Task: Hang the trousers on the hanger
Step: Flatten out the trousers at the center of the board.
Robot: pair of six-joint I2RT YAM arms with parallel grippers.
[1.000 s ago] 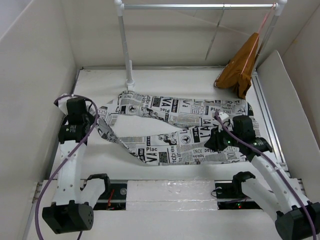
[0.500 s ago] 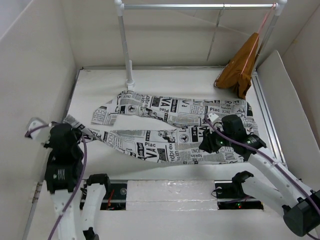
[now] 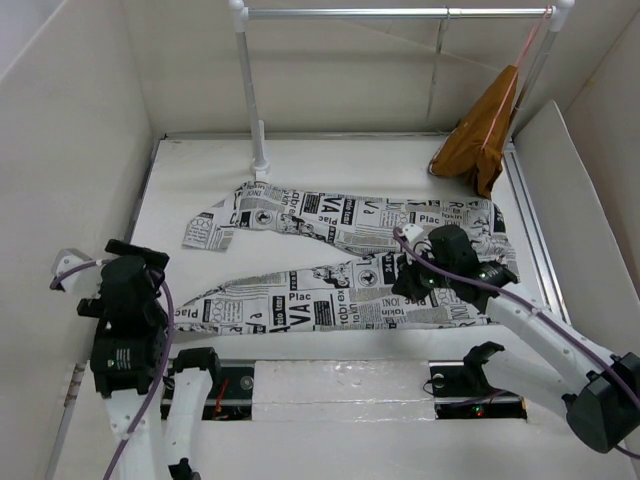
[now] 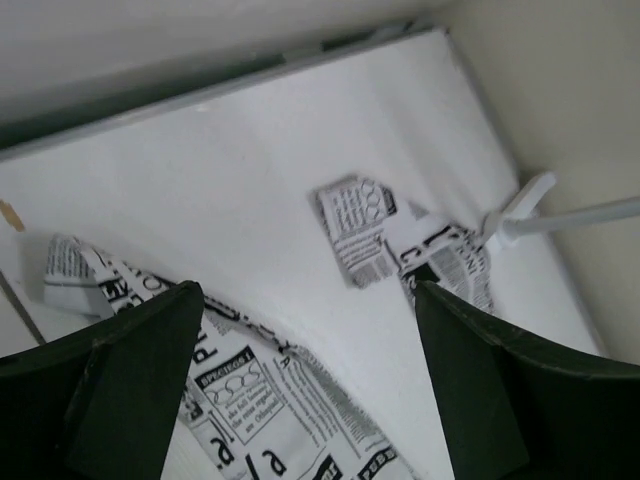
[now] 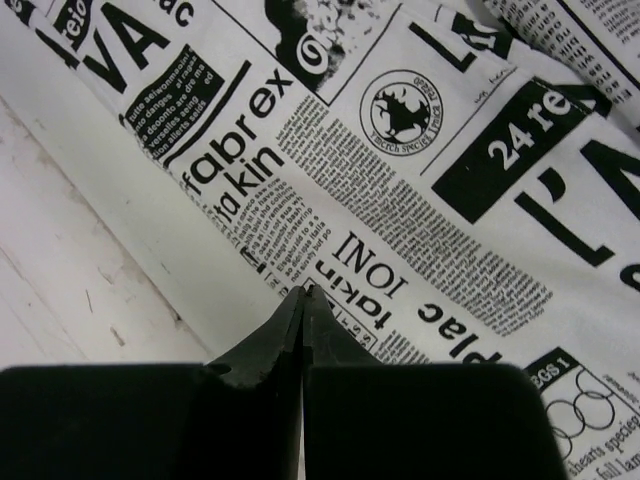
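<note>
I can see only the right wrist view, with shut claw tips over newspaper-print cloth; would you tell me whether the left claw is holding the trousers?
Observer: No. The left claw is open and holds nothing; the trousers lie flat on the table.
Operator: Thank you. Where is the wire hanger?
Observer: The wire hanger hangs bare on the rail at the back.
Operator: Is anything else on that rail?
Observer: Yes, an orange-brown garment on a pinkish hanger at the right end.
</note>
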